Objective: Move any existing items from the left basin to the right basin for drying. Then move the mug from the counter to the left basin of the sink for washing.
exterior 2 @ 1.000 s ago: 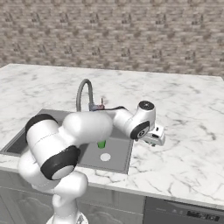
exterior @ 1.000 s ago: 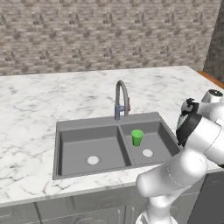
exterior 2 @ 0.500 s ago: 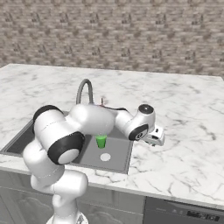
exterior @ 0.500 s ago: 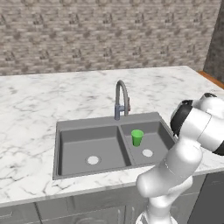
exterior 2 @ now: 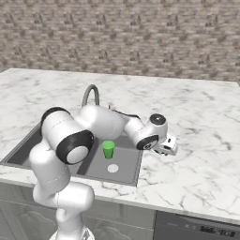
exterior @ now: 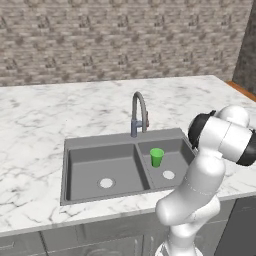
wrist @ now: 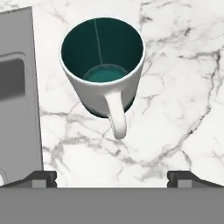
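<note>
The mug (wrist: 103,65), white with a teal inside, stands upright on the marble counter (wrist: 175,87) just right of the sink's rim (wrist: 19,109), its handle turned toward my hand. My gripper (wrist: 112,179) hovers above it, open, the fingertips (wrist: 41,178) wide apart and clear of the mug. From the right base view the gripper (exterior 2: 168,148) hangs over the counter (exterior 2: 201,140) beside the right basin (exterior 2: 123,168). A small green cup (exterior: 156,157) stands upright in the right basin (exterior: 172,159). The wider left basin (exterior: 102,167) holds nothing but its drain.
A curved grey faucet (exterior: 139,112) rises at the sink's back edge. My arm's white links arch across the sink (exterior 2: 101,122) and hide much of it in the right base view. A stone-brick wall backs the counter (exterior: 50,120).
The arm's elbow and upper links have swung and risen, while the hand has stayed over the same spot on the counter. The jaws remain wide apart. The green cup has not moved.
</note>
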Tool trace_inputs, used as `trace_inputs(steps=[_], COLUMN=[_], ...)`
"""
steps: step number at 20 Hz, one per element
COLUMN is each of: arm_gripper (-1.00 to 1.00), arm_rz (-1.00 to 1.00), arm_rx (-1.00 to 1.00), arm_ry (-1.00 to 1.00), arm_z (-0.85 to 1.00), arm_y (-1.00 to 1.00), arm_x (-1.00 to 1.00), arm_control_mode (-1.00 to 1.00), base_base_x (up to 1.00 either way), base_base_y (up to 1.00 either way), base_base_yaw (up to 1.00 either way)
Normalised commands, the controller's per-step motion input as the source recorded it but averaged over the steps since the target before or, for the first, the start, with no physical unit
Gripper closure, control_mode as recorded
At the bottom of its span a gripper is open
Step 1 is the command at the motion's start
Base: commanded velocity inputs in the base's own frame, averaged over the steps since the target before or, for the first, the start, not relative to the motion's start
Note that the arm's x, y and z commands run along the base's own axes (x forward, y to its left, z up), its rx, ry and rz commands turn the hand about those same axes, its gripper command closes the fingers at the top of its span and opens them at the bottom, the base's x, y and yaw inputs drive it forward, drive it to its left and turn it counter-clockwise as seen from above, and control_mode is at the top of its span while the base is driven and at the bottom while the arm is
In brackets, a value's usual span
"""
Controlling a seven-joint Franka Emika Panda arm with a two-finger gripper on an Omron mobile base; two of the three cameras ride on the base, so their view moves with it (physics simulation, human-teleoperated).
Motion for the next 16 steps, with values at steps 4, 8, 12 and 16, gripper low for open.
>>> trace_inputs(steps=[4, 8, 12, 16], arm_gripper=[-1.00, -1.00, -1.00, -1.00], arm_rz=[0.00, 0.00, 0.00, 0.00], arm_rx=[0.00, 0.00, 0.00, 0.00], arm_ry=[-0.01, 0.00, 0.00, 0.00], arm_z=[0.00, -0.02, -0.09, -0.04], arm_y=[-0.09, -0.11, -0.08, -0.08], arm_x=[0.20, 0.16, 0.15, 0.21], arm_control_mode=[-1.00, -1.00, -1.00, -1.00], base_base_x=[0.00, 0.00, 0.00, 0.00], base_base_y=[0.00, 0.00, 0.00, 0.00], base_base_yaw=[0.00, 0.00, 0.00, 0.00])
